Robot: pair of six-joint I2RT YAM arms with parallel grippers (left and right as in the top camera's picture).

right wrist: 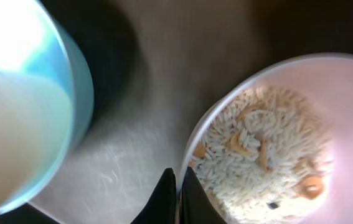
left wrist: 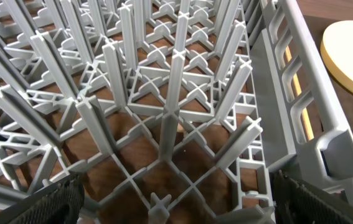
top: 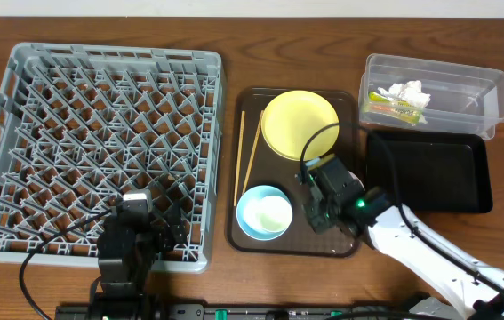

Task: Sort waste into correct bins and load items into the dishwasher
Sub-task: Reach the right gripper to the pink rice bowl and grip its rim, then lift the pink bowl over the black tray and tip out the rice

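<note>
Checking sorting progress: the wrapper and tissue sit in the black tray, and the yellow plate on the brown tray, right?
Not quite. The overhead view shows the wrapper and tissue in the clear tub, not the black tray. The yellow plate is on the brown tray.

Tight gap btw blue bowl (top: 263, 213) & rice bowl (right wrist: 350, 87); black tray (top: 428, 173) unobstructed.

Overhead, the right end effector (right wrist: 178, 198) hides the small bowl (right wrist: 338, 93).
</note>
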